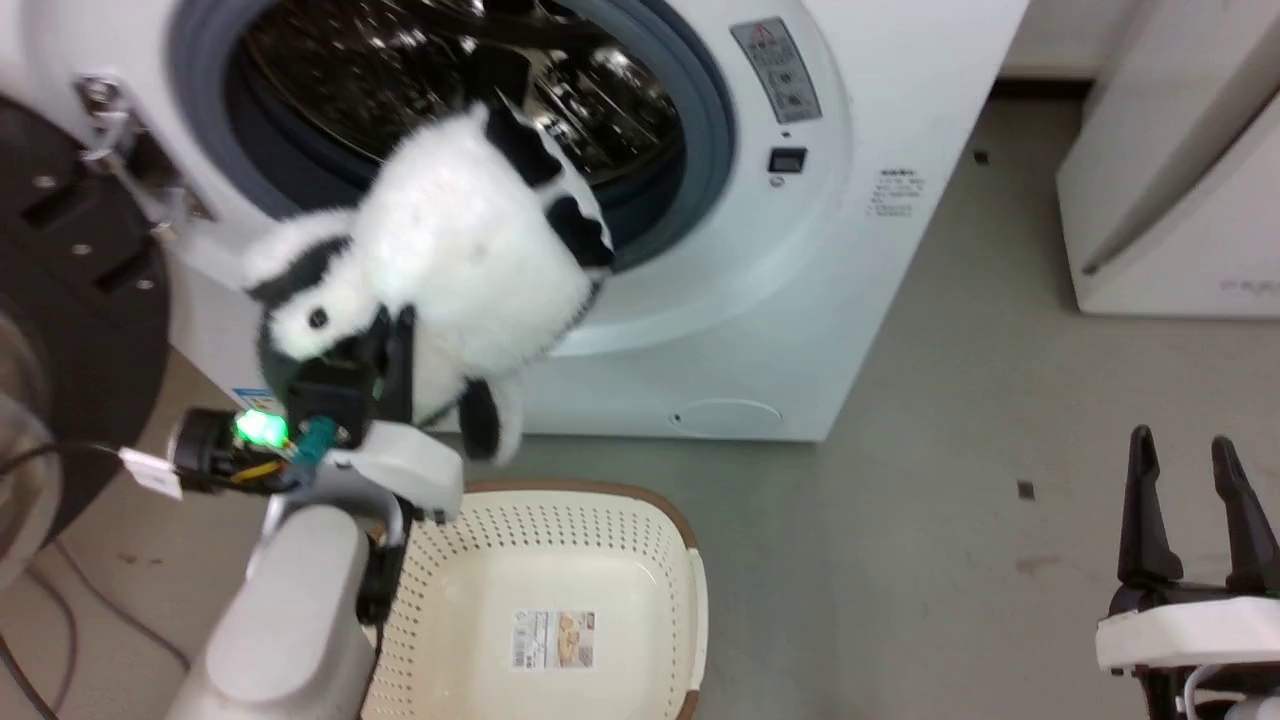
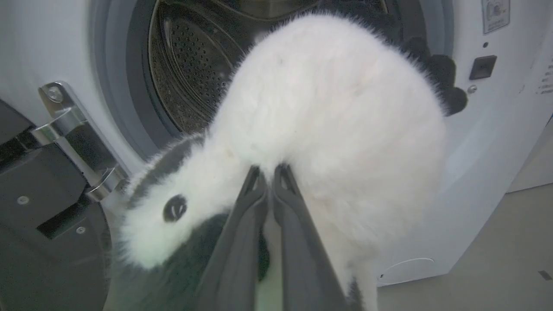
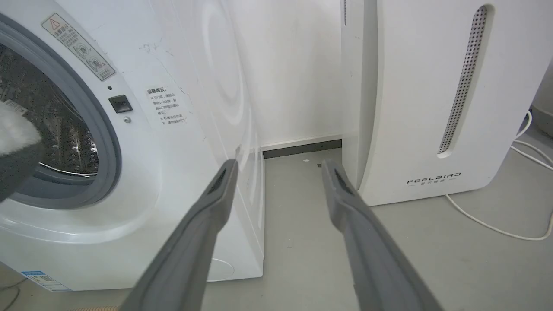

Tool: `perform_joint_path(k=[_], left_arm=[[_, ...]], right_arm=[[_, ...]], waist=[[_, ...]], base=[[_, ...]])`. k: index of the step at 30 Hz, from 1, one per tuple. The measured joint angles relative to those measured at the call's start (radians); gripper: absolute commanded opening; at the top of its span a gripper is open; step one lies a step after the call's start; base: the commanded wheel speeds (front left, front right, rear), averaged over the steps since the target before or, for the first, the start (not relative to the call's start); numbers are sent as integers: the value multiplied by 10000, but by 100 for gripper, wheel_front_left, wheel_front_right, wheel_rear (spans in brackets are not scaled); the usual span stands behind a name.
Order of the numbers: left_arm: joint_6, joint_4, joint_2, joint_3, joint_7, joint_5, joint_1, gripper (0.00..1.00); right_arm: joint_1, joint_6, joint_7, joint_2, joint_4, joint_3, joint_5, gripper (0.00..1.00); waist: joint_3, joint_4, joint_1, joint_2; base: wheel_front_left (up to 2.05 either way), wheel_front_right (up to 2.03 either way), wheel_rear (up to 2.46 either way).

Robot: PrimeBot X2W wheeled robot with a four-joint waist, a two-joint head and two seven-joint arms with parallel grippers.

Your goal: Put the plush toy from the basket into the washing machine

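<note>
Fluffy white plush toy, black patches, small black eye.
Left gripper pinches its fur; the body bulges just ahead of it.

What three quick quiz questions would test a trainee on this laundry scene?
1. True or false: the toy is out of the basket.
2. The left gripper is: A. open; B. shut on the toy; C. shut on nothing.
3. Fill in: the right gripper, beside the washer, stands ____.

Key: 1 true; 2 B; 3 open.
</note>
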Motion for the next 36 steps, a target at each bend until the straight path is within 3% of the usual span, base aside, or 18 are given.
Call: perform_joint_path(k=[18,36], left_arm=[[-453,794,412,1505,0,545,-2708,0],[-706,1862,1450,2433,0,784,-6074,0]], right_arm=[[-1334,0,0,0,-234,274,107,100],[-2287,0,0,0,-447,623,629,100]], waist=[[2215,-1310,1,0],[4391,-2440,2,0]], base=[[0,0,0],[0,0,0]])
